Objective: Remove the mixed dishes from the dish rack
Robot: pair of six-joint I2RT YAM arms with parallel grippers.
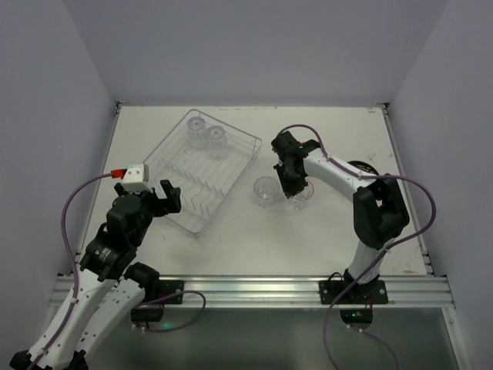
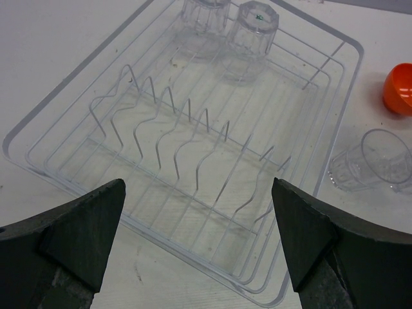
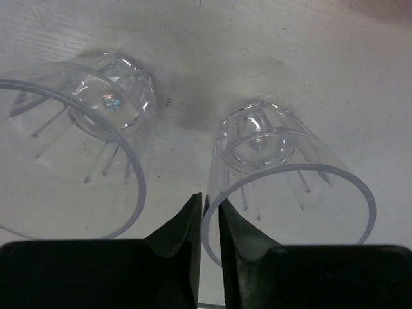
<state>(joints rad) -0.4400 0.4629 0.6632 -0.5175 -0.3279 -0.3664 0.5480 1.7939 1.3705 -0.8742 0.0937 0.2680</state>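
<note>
Left fingers (image 2: 71, 232) spread wide, nothing in them, over the near end of the dish rack (image 1: 202, 173); two tumblers (image 2: 254, 29) sit at its far end. Right fingers (image 3: 174, 248) straddle the rim of another tumbler (image 3: 283, 174) on the surface (image 1: 231, 247) right of the rack, can't tell if they're pinching it.

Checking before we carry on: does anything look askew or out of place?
The dish rack sits at a slant to the table edges. Two glasses in it stand rim-down; two more stand upright beside it, one glass straddled at the rim by the right gripper. Nothing looks spilled or broken.
</note>
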